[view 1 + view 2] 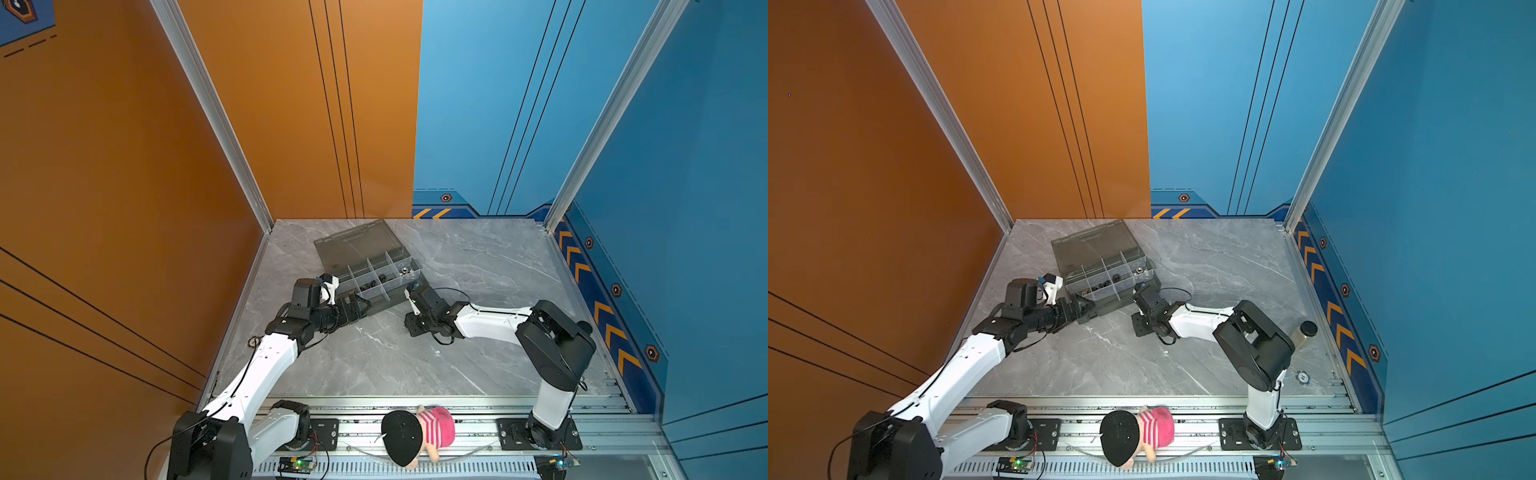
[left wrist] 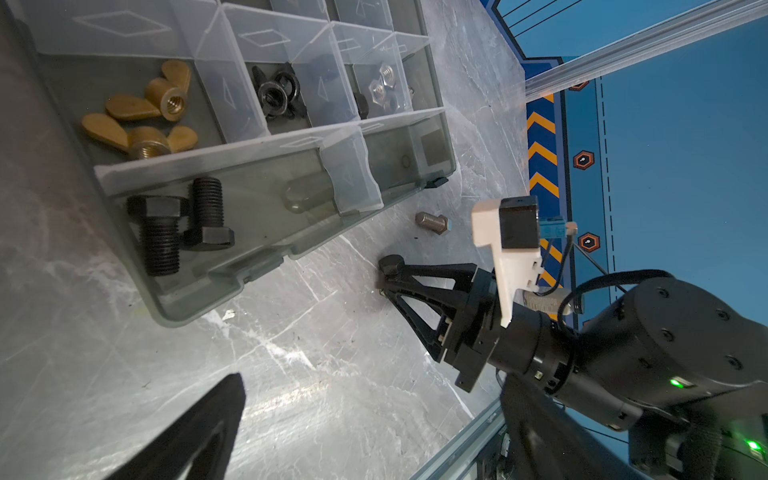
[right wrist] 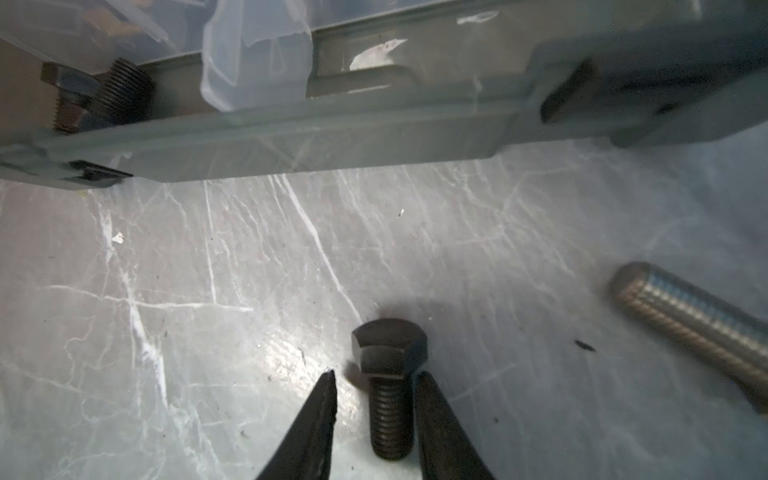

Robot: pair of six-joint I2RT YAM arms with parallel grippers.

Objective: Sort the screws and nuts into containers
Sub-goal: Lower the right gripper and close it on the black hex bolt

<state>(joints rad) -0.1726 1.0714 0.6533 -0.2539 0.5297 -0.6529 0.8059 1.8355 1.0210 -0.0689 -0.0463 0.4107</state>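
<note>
While the right claw (image 3: 376, 374) sits low on the counter (image 3: 208, 291), its 2 fingers (image 3: 313, 424) straddle the threaded shank of a black bolt (image 3: 388, 353). The claw is partly open, with a sliver of daylight down 1 flank of the shank, so nothing is gripped yet.

The bolt lies flat with its head pointing at the organiser case (image 3: 291, 137), near the front wall but clear of it. Here's the danger: a round shank pinched off-centre can roll or squirt out toward that wall. Tips this low may also scrape the stone instead of closing cleanly.

Off to the side, well apart, the silver bolt (image 3: 681, 320) lies on the counter, safe unless the black bolt skids.

Further out, the front cell (image 2: 257, 216) already holds 2 black bolts (image 2: 166, 232), so I'd judge it the likely home. The lift must clear the case's rim first, or the head catches. Brass wing nuts (image 2: 141, 112), black nuts (image 2: 276, 93) and silver hex nuts (image 2: 382, 83) sit in the cells behind.

Watch the left claw (image 1: 363, 308) too. It is spread wide, empty and parked at the case's near corner beside that cell, so it's crowded there. There's plenty of bare counter on the near side for backing off.
</note>
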